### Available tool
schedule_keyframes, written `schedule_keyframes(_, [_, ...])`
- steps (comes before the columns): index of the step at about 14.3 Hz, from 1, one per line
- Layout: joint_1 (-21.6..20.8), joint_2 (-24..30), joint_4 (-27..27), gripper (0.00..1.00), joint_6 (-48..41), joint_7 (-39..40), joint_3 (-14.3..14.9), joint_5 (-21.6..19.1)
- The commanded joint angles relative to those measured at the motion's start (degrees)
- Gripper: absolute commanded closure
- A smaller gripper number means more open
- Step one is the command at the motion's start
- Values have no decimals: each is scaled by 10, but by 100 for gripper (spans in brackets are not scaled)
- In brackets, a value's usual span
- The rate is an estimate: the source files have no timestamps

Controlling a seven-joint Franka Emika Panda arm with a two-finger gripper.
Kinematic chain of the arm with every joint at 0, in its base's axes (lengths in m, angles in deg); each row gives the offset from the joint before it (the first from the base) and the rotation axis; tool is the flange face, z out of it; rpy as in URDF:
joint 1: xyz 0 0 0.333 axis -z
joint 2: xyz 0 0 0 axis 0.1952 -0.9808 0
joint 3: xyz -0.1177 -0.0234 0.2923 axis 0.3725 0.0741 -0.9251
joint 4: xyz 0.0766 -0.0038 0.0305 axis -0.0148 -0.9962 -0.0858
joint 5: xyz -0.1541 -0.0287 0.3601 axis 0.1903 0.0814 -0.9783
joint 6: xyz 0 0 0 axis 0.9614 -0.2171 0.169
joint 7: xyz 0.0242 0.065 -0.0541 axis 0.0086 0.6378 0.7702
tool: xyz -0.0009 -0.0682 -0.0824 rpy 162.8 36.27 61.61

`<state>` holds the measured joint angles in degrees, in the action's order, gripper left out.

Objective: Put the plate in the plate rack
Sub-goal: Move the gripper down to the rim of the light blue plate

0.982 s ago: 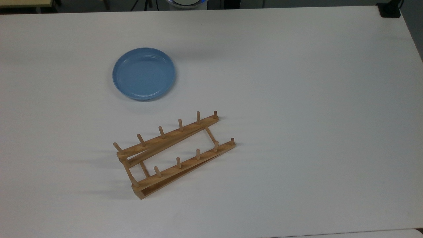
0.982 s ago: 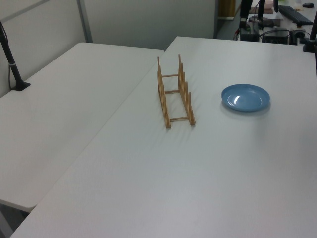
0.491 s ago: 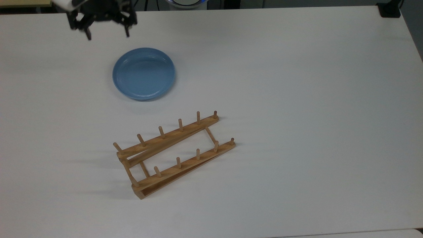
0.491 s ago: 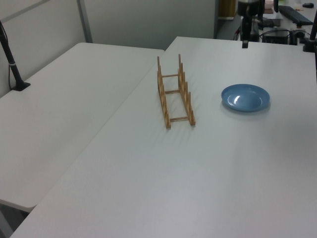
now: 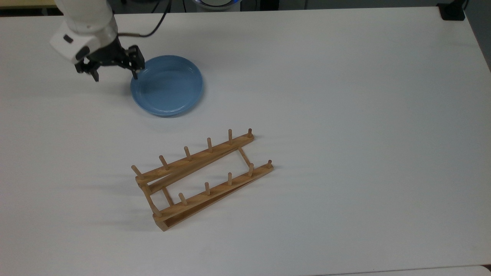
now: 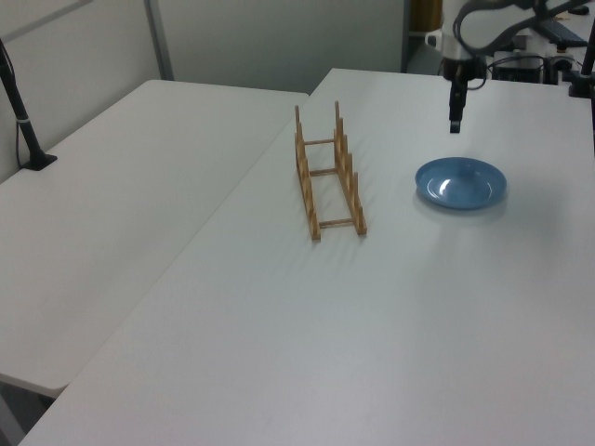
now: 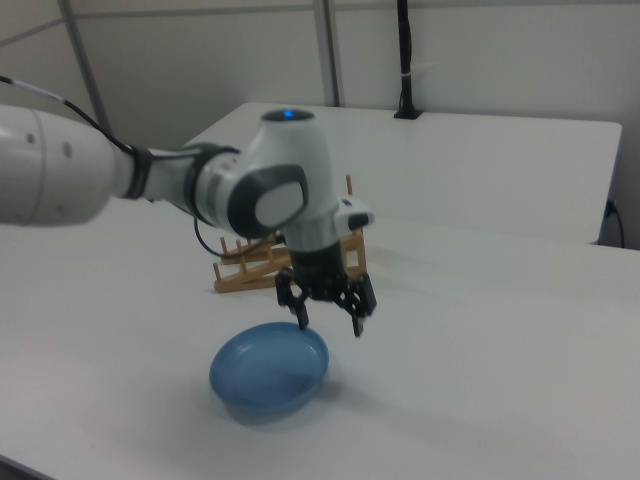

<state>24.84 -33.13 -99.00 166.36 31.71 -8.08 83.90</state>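
The gripper (image 5: 114, 74) is held above the white table (image 5: 345, 96) with its two black fingers spread wide and nothing between them. In the top view, one fingertip (image 5: 134, 74) overlaps the rim of the plate at the top view's left edge of the plate; the other fingertip (image 5: 95, 76) is over bare table further toward the top view's left. In the right view the gripper (image 7: 330, 322) points downward, with both fingertips clear of the plate and above its rim.

The plate (image 5: 167, 85) is a light-blue, shallow, round dish lying flat on the table, right side up, immediately beside and below the gripper toward the top view's right. In the left view the gripper (image 6: 455, 124) hangs above the far edge of the plate (image 6: 460, 182).

The plate rack (image 5: 203, 180) is a light-brown wooden frame of two parallel rails with upright pegs, joined by crossbars. It stands on the table well apart from the gripper, toward the bottom of the top view, and holds nothing. In the right view the plate rack (image 7: 250, 265) is partly hidden behind the white arm (image 7: 150, 175).
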Motion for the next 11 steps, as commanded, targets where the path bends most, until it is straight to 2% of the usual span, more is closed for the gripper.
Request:
schedule_keyframes(1, [7, -41, -9, 1, 45, -3, 0, 8])
schedule_keyframes(6, [1, -57, -10, 4, 46, -42, -1, 2])
schedule_keyframes(7, [0, -60, -10, 9, 46, -63, -2, 0])
schedule_keyframes(9, [-5, -64, -11, 29, 44, -113, -6, -1])
schedule_keyframes(11, [-20, -69, -14, 34, 42, -150, -6, -1])
